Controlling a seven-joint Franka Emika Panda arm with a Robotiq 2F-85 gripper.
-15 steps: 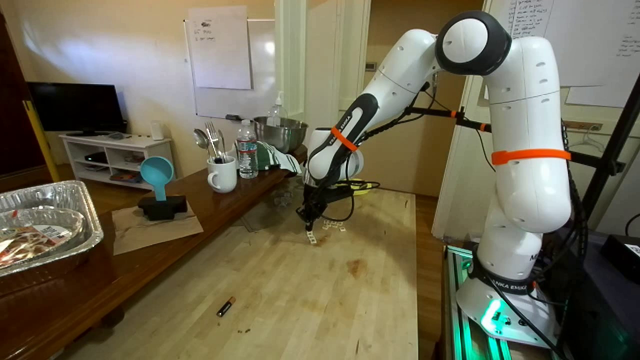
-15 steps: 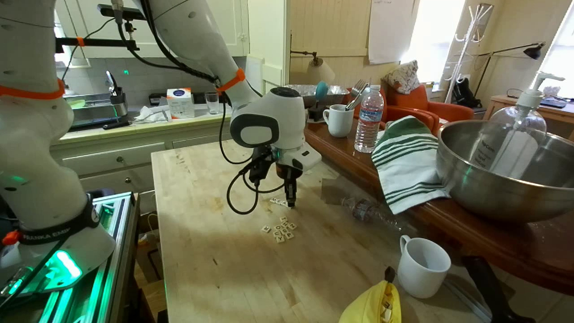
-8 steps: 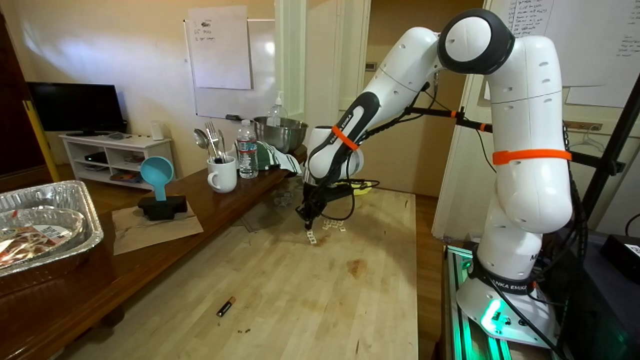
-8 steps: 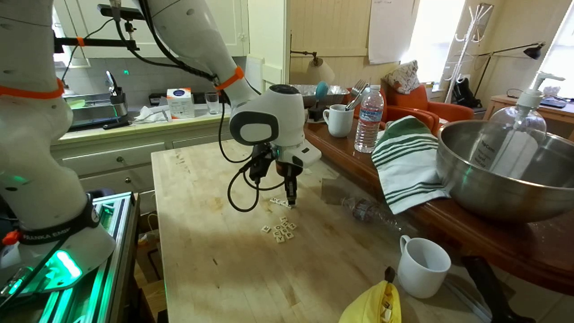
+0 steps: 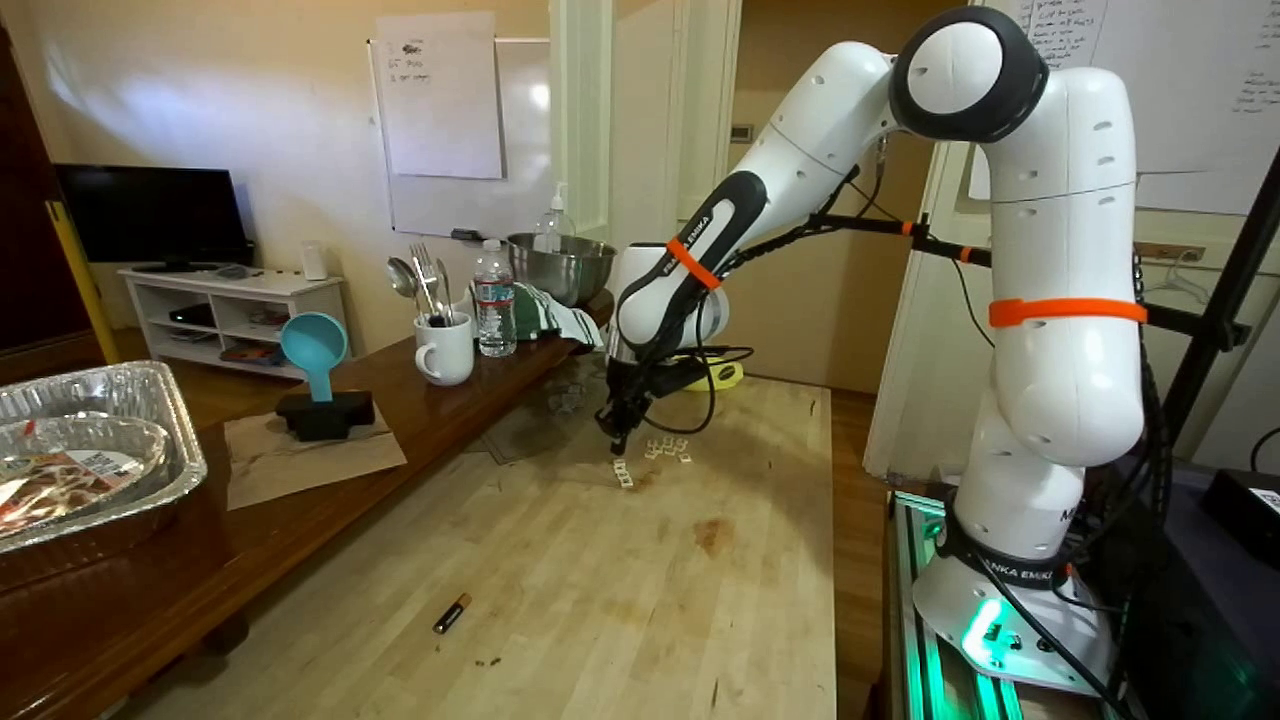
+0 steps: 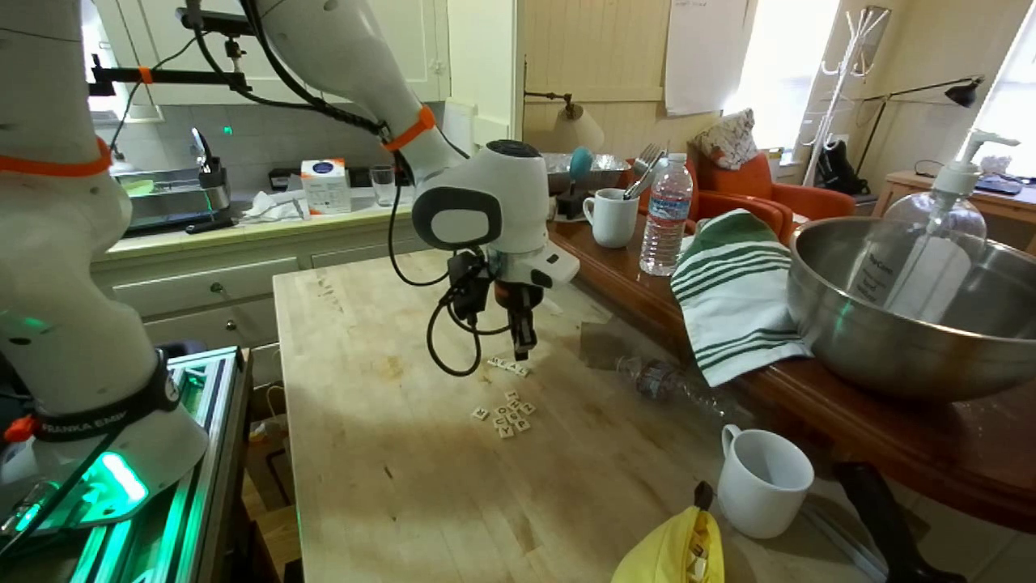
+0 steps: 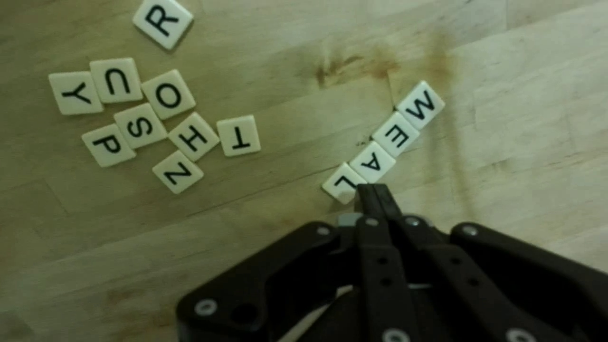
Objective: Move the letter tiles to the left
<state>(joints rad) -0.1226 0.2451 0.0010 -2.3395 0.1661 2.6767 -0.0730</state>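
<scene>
Past the battery (image 5: 452,613) on the bench (image 5: 600,560), I hold my gripper (image 7: 373,186), fingers together, just above one end of a row of letter tiles (image 7: 394,135). Behind it, more tiles (image 7: 141,126) cluster loosely, nearer the bench's far edge.

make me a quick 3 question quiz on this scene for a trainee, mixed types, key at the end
1. Multiple choice: in the wrist view, how many letters does the straight row of tiles have?
A) two
B) four
C) seven

2. True or false: the claw stands open.

3. Fill in the blank: in both exterior views, the pump bottle stands in the ____.

Key:
1. B
2. False; it is shut.
3. bowl
</scene>
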